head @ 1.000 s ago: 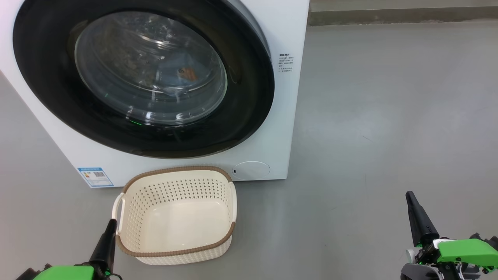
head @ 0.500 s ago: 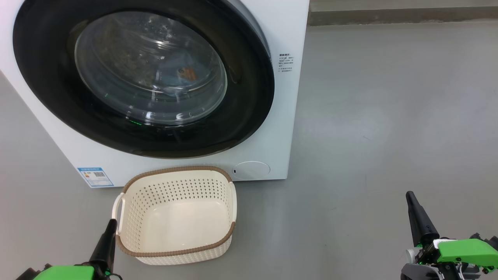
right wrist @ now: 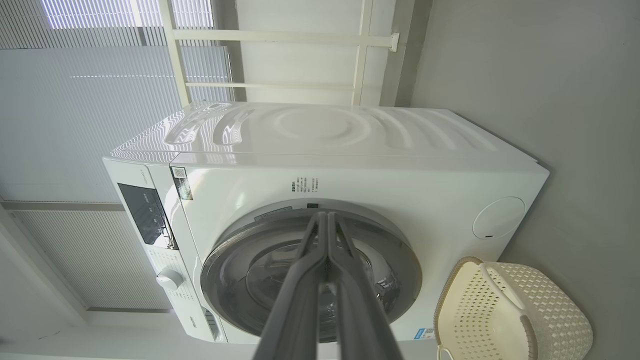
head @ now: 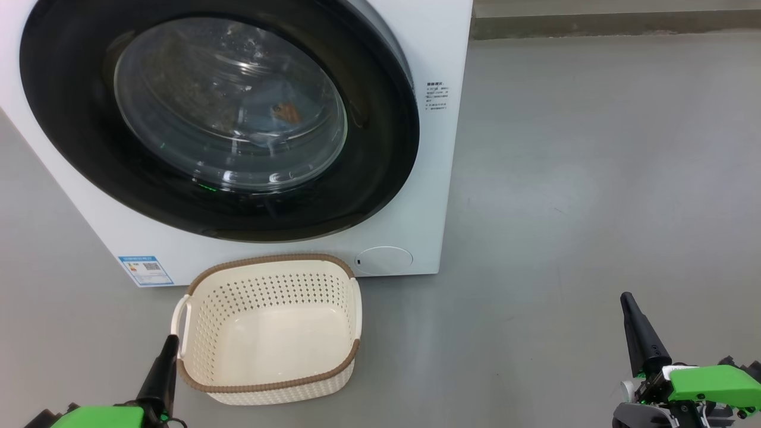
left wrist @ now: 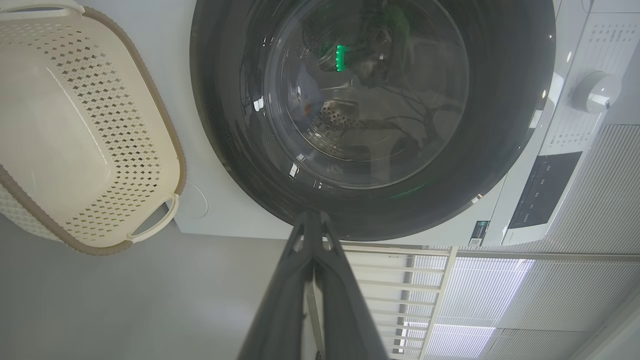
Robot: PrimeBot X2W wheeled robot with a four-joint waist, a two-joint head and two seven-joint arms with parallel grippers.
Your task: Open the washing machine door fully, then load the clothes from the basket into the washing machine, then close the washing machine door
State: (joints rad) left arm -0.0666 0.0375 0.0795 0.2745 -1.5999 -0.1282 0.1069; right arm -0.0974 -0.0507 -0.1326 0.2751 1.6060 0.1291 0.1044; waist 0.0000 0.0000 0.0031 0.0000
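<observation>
The white washing machine (head: 428, 196) has its glossy black round door (head: 368, 178) slightly open on the right side. Through the door glass I see blue cloth with an orange print, the clothes (head: 284, 113), lying in the drum. The cream basket (head: 270, 385) stands on the floor just below the door, with nothing in it. My left gripper (head: 171, 340) is shut at the basket's near left corner, holding nothing. My right gripper (head: 626, 297) is shut over bare floor at the lower right, holding nothing. Both wrist views look at the door (left wrist: 500, 150) (right wrist: 235, 260) and basket (left wrist: 125, 100) (right wrist: 550, 310).
Grey floor (head: 594, 178) stretches wide to the right of the machine. A low wall base (head: 612, 24) runs along the back. A round filter cap (head: 383, 260) and a blue label (head: 144, 270) sit low on the machine's front. Window blinds (right wrist: 75, 125) stand behind the machine.
</observation>
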